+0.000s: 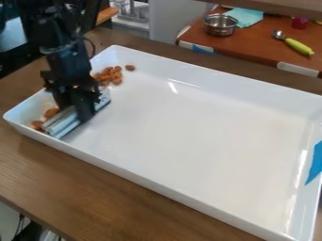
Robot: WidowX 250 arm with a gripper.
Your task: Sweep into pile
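My gripper (82, 106) is low over the left end of the white tray (207, 136), shut on a long pale grey sweeping tool (63, 123). The tool lies slantwise on the tray floor, close to the left wall. A cluster of brown nuts (111, 75) sits beyond its far end, near the tray's upper-left corner, with one nut (130, 68) slightly apart to the right. A few more nuts (37, 125) lie between the tool and the left wall, partly hidden by the tool and gripper.
Raised walls surround the tray, which rests on a brown wooden table (113, 188). Blue tape (315, 164) is on its right wall. Behind, another table holds a metal pot (220, 25), a teal cloth (245, 17) and a green-handled utensil (299, 46).
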